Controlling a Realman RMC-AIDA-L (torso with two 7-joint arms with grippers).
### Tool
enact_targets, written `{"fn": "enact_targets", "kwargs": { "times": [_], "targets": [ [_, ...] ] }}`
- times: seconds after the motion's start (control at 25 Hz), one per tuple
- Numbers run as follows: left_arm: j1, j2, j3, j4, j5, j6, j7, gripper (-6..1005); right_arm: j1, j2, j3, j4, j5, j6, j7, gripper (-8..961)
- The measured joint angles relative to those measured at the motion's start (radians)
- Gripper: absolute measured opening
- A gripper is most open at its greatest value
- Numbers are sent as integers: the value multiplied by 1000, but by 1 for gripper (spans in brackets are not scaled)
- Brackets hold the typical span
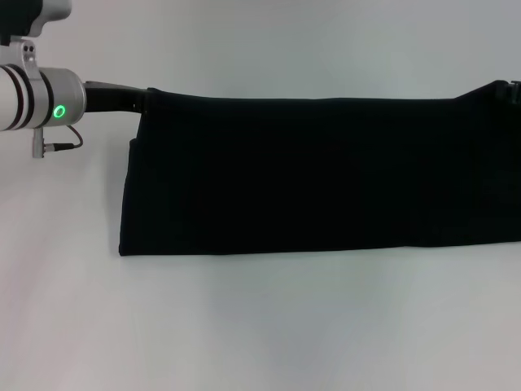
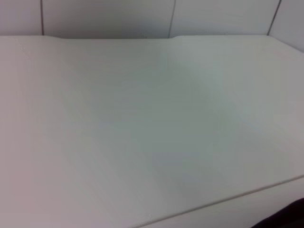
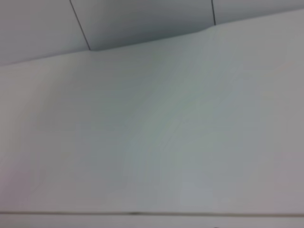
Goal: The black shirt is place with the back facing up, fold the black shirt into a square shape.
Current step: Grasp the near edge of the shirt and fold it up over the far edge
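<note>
Shirt first: the black shirt [image 1: 326, 175] hangs from my grippers above the white table [image 1: 260, 326] as a long band, its long axis running from my left to my right, the right end passing out of the head view. It looks already folded lengthwise, so I judge the next fold must bring 1 end over along that axis. My left gripper [image 1: 134, 99] sits at the band's far left corner, its dark tip touching or buried in the cloth there; it is clamped. My right gripper [image 1: 511, 88] shows only as a dark scrap at the far right corner, clamped too. Both wrist cameras show mostly bare table.
</note>
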Motion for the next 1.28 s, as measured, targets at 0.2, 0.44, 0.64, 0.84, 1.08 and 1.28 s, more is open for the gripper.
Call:
{"fn": "enact_targets", "kwargs": {
  "times": [0.2,0.44,0.64,0.84,1.08,1.28],
  "targets": [
    [1,-2,2,-38,2,-65,0,-1,28,8,-15,46,5,101,-15,45],
    [1,-5,3,-59,1,-118,5,-1,65,41,-20,73,11,219,-69,47],
    [0,-8,4,-60,0,-140,2,0,82,44,-20,73,12,227,-80,49],
    [0,-12,4,-70,1,-162,6,0,86,44,-20,78,13,241,-86,50],
    [-2,-12,5,-83,1,-184,9,0,85,45,-21,85,13,252,-87,52],
    [-4,-19,18,-85,-1,-193,9,-1,88,49,-22,89,13,254,-87,54]
  ]
}}
